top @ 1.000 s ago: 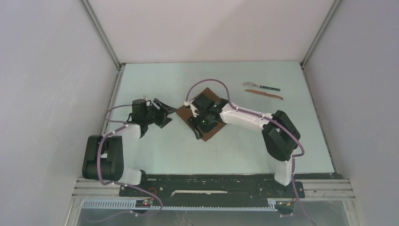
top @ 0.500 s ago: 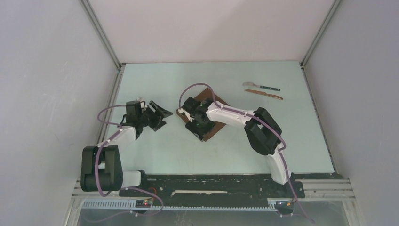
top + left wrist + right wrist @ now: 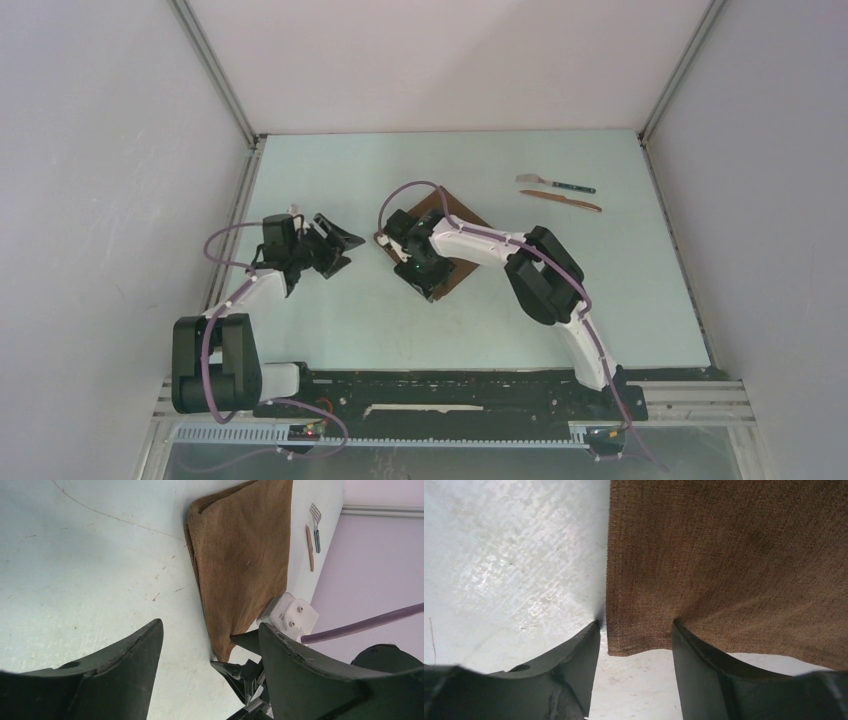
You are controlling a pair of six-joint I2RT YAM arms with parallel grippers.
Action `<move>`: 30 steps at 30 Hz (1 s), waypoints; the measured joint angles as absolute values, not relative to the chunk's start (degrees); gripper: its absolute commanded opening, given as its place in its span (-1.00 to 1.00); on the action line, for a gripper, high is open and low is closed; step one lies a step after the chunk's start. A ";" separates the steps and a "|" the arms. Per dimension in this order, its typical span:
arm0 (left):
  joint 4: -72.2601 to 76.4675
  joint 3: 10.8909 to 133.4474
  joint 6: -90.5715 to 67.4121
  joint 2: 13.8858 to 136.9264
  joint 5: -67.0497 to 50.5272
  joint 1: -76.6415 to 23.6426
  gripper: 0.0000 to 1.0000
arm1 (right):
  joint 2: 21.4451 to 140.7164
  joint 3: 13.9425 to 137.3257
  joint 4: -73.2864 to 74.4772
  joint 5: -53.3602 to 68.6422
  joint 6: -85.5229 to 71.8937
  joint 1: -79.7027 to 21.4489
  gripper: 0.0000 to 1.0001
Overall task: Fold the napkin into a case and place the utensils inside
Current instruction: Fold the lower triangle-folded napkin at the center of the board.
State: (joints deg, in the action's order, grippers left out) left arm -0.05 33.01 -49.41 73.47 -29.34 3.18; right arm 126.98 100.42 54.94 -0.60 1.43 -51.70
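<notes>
1. Left gripper [image 3: 340, 250] over bare surface [image 3: 330, 320], to the left of the napkin [image 3: 458, 212], near the cloth's left corner but not touching it. Jaws spread wide, nothing between them.
2. Napkin at mid-surface, dark brown, lying flat and set like a diamond from above, much of it hidden under the right arm [image 3: 490, 245]. Doubled layers visible along one corner in the left wrist view.
3. Right gripper [image 3: 634, 642] down at the napkin's near corner, the one facing the robot's base.
   - Jaws partly open, straddling that corner.
   - One finger [image 3: 574, 665] on bare surface just beside the cloth's edge.
   - Other finger [image 3: 704, 665] resting on the cloth, faint creases fanning from its tip.
   - Cloth flat between the two, neither pinched nor lifted.
4. Utensils at far right of the surface, well apart from napkin and both grippers.
   - Fork [image 3: 555, 184] with silver head and dark teal handle.
   - Thin reddish-brown knife [image 3: 562, 200] just beside it on the near side, roughly parallel. Contact between the two: cannot tell.
</notes>
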 measured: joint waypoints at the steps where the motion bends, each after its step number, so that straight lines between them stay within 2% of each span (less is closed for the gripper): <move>1: -0.05 33.01 -49.41 73.47 -29.41 3.33 0.50 | 127.09 100.55 55.00 -0.60 1.45 -51.64 0.15; 5: -0.08 33.01 -49.41 73.47 -30.17 3.86 0.50 | 127.74 101.14 55.46 -1.02 1.43 -51.35 -0.01; 7: -0.05 33.01 -49.41 73.47 -30.26 4.05 0.50 | 127.83 101.21 55.51 -1.28 1.43 -51.11 -0.15; 9: -0.05 33.01 -49.41 73.47 -30.30 4.21 0.50 | 127.83 100.97 55.24 -1.41 1.45 -50.87 -0.37; 12: -0.08 33.01 -49.41 73.47 -30.37 4.34 0.53 | 127.55 100.55 54.76 -2.20 1.76 -50.33 -0.91; 13: -0.05 33.01 -49.41 73.47 -30.41 4.36 0.54 | 127.39 100.36 54.59 -2.57 1.65 -50.22 -1.00; 20: 2.15 32.99 -50.19 75.64 -32.38 4.36 0.61 | 124.55 96.49 50.72 0.23 1.72 -48.64 -1.00; 25: 7.88 32.99 -54.98 83.96 -35.64 3.22 0.61 | 120.73 90.21 44.53 10.70 1.10 -44.14 -1.00; 30: 16.36 33.08 -61.93 91.24 -36.25 -0.67 0.53 | 118.26 84.71 38.61 21.19 -0.71 -39.38 -1.00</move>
State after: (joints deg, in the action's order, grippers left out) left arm 16.36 33.08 -61.93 91.24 -36.25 -0.67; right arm 118.26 84.71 38.61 21.19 -0.71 -39.38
